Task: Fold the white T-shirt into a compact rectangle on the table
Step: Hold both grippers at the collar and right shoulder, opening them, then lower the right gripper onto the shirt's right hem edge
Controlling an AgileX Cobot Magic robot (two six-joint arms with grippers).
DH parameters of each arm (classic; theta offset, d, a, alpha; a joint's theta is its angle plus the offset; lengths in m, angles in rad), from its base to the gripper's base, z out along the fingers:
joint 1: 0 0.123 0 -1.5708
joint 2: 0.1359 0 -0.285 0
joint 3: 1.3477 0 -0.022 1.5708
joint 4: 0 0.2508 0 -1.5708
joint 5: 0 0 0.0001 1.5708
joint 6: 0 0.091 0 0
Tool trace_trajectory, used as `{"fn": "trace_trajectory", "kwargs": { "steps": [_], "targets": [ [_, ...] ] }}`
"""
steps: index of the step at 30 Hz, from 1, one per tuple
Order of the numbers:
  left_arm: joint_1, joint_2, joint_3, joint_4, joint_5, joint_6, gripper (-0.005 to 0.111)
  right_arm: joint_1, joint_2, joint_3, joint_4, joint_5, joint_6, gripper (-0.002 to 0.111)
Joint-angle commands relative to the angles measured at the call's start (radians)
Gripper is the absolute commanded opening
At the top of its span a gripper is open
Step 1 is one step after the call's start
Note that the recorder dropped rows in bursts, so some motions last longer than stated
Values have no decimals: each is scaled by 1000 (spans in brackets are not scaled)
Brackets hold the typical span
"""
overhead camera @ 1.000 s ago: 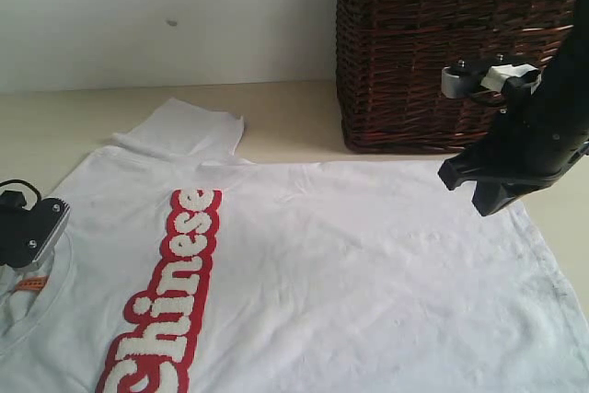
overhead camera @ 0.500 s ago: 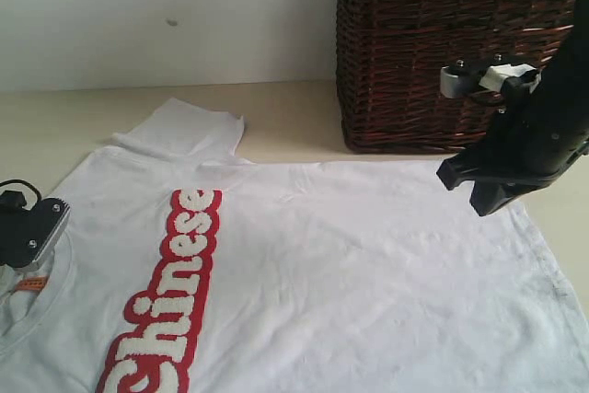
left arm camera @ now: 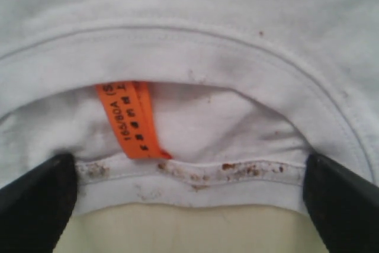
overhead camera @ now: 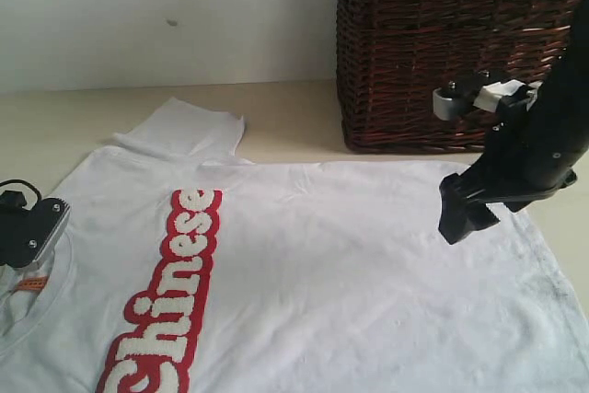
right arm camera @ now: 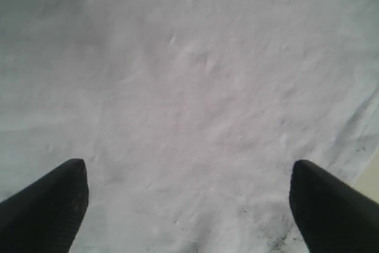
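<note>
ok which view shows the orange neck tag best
The left wrist view: the orange neck tag is close up, its print visible, hanging inside the white T-shirt collar. The exterior view shows only a small orange sliver at the far left. The right wrist view shows just plain white fabric.
</note>
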Motion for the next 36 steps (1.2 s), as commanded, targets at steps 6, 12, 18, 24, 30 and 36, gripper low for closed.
{"fn": "trace_trajectory", "kwargs": {
  "steps": [6,12,18,24,30,36],
  "targets": [
    [2,16,2,0,2,2,105,0,5,4,-83,-5,-136,93],
    [2,16,2,0,2,2,105,0,5,4,-136,-2,-216,105],
    [2,16,2,0,2,2,105,0,14,4,-199,126,-541,105],
    [2,16,2,0,2,4,105,0,84,4,-281,262,-816,105],
    [2,16,2,0,2,4,105,-5,165,4,-498,164,-692,105],
    [2,16,2,0,2,2,105,-70,198,4,-405,53,-805,105]
  ]
}}
